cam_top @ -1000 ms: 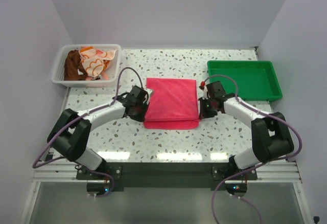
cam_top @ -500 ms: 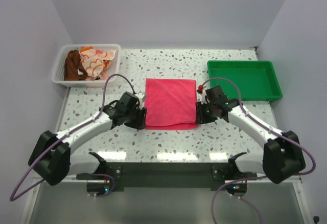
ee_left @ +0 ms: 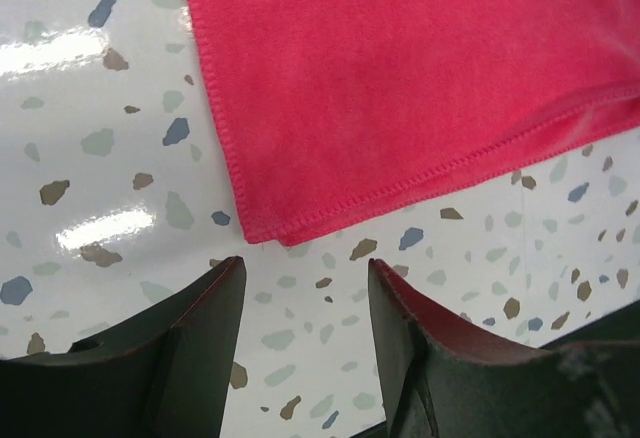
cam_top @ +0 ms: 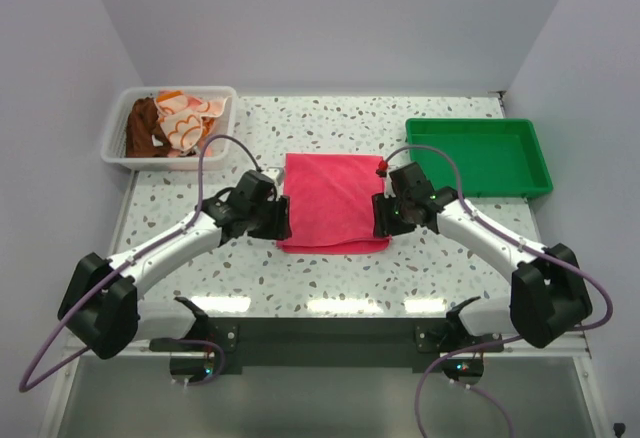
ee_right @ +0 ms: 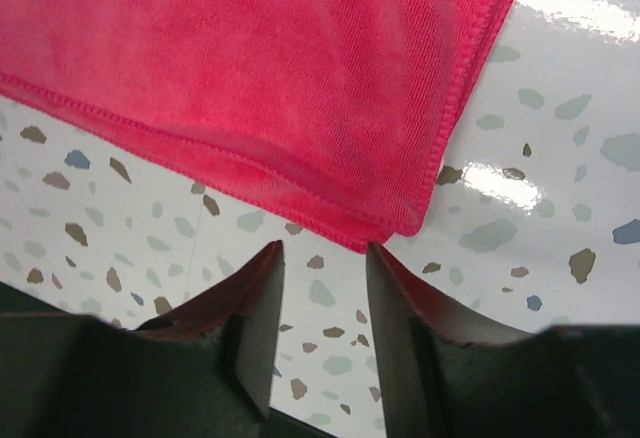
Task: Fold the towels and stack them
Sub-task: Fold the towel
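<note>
Both tools have let go since 1 s back: then they were clamped at the near corners of the hot pink towel [cam_top: 335, 203], now they're backed off its edge w/ jaws apart. Both elbows have swung outward and down toward the near bench [cam_top: 330, 273] edge. Towel itself hasn't shifted.

L tool [cam_top: 283, 226]: jaws spread, nothing btwn them. In the L wrist view only speckled bench shows in the gap, and the towel's near-left corner lies just ahead of the tips, not touching.

R tool [cam_top: 380, 223]: jaws also spread, a bit narrower, nothing pinched. In the R wrist view the near-right corner sits just beyond the tips, w/ bare bench btwn.

Hot pink towel: flat at bench centre, btwn the two tools, folded. Two layers show at the near edge, the stitched hems nearly lined up and the lower one peeking out slightly.

Far left: white basket [cam_top: 113, 143] holds a dark brown towel [cam_top: 142, 128] and an orange flower-print towel [cam_top: 185, 118], both crumpled, touching each other. Far right: green tray [cam_top: 480, 158], well apart from the pink towel.
</note>
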Robot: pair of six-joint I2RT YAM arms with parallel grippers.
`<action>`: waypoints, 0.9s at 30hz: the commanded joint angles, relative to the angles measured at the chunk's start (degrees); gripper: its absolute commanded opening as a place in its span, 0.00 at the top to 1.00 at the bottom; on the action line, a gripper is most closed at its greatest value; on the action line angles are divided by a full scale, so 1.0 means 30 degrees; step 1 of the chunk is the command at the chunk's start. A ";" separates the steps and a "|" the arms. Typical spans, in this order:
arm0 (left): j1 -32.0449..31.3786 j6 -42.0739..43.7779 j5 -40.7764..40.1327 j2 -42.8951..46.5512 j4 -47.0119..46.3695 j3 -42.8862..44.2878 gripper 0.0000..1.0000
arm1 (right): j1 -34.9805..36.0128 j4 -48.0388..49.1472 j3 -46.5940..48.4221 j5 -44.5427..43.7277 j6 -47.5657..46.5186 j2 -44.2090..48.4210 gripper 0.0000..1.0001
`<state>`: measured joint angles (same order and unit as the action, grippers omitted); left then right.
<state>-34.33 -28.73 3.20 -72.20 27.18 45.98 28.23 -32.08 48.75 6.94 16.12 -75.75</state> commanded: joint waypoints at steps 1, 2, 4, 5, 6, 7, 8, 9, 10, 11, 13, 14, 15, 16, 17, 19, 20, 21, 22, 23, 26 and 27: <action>-0.0101 -0.1757 -0.2030 -0.0481 -0.0241 0.0087 0.43 | 0.0229 0.0700 0.0771 -0.1519 0.0483 -0.0562 0.54; -0.0101 -0.2544 -0.2411 -0.0541 -0.0386 -0.0060 0.42 | 0.0200 0.0846 0.0684 -0.1783 0.0776 -0.0504 0.48; -0.0101 -0.3629 -0.3262 -0.0629 -0.0853 -0.0674 0.41 | 0.0200 0.1197 0.0333 -0.2601 0.1884 -0.0445 0.43; -0.0101 -0.4390 -0.3352 -0.0687 -0.1089 -0.0822 0.41 | 0.0200 0.1286 0.0244 -0.2664 0.2617 -0.0474 0.40; -0.0101 -0.4601 -0.3585 -0.0688 -0.1323 -0.1026 0.41 | 0.0200 0.1374 0.0215 -0.2752 0.2944 -0.0474 0.39; -0.0101 -0.4864 -0.3674 -0.0717 -0.1470 -0.1173 0.41 | 0.0200 0.1491 0.0185 -0.3072 0.3585 -0.0474 0.39; -0.0101 -0.5359 -0.3704 -0.0717 -0.1704 -0.1233 0.41 | 0.0200 0.1550 0.0040 -0.3220 0.3882 -0.0416 0.38; -0.0101 -0.5567 -0.4052 -0.0659 -0.1735 -0.1321 0.41 | 0.0200 0.1638 -0.0020 -0.3453 0.4146 -0.0300 0.38; -0.0101 -0.5773 -0.4201 -0.0658 -0.1793 -0.1379 0.41 | 0.0200 0.1842 -0.0107 -0.3601 0.4699 -0.0240 0.38; -0.0101 -0.6181 -0.4289 -0.0658 -0.1910 -0.1467 0.41 | 0.0171 0.1989 -0.0224 -0.3631 0.4908 -0.0182 0.38; -0.0130 -0.6505 -0.4407 -0.0688 -0.2144 -0.1847 0.43 | 0.0200 0.2311 -0.0488 -0.3631 0.5318 -0.0094 0.38; -0.0101 -0.6739 -0.4465 -0.0688 -0.2494 -0.1965 0.43 | 0.0229 0.2458 -0.0721 -0.3719 0.5436 -0.0064 0.38; -0.0101 -0.6857 -0.4495 -0.0775 -0.2700 -0.2227 0.44 | 0.0200 0.2633 -0.0868 -0.3777 0.5553 -0.0035 0.38; -0.0130 -0.6975 -0.4495 -0.0863 -0.2847 -0.2317 0.44 | 0.0200 0.3012 -0.1015 -0.3807 0.5787 0.0081 0.38; -0.0130 -0.7150 -0.4495 -0.0951 -0.3139 -0.2405 0.45 | 0.0200 0.3219 -0.1306 -0.3749 0.5876 0.0082 0.39; -0.0130 -0.7414 -0.4378 -0.1331 -0.3491 -0.2581 0.46 | 0.0200 0.3600 -0.1513 -0.3545 0.6168 -0.0005 0.38; -0.0101 -0.7502 -0.4320 -0.1448 -0.3551 -0.2639 0.46 | 0.0200 0.3689 -0.1659 -0.3486 0.6228 -0.0063 0.38; -0.0101 -0.7561 -0.4348 -0.1681 -0.3610 -0.2727 0.47 | 0.0200 0.3806 -0.1748 -0.3340 0.6257 -0.0093 0.39; -0.0101 -0.7620 -0.4349 -0.1713 -0.3959 -0.2815 0.48 | 0.0229 0.4039 -0.1836 -0.3252 0.6316 -0.0122 0.39; -0.0101 -0.7649 -0.4320 -0.1742 -0.4165 -0.2903 0.48 | 0.0200 0.4157 -0.2011 -0.3251 0.6345 -0.0152 0.39; -0.0101 -0.7767 -0.4319 -0.1888 -0.4548 -0.3138 0.50 | 0.0200 0.4480 -0.2275 -0.3134 0.6345 -0.0181 0.39; -0.0101 -0.7796 -0.4232 -0.2121 -0.4606 -0.3138 0.52 | 0.0171 0.4510 -0.2305 -0.3163 0.6317 -0.0181 0.39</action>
<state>-34.33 -50.30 -8.36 -77.76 17.45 36.93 28.64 -22.00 42.44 -2.09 33.65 -77.43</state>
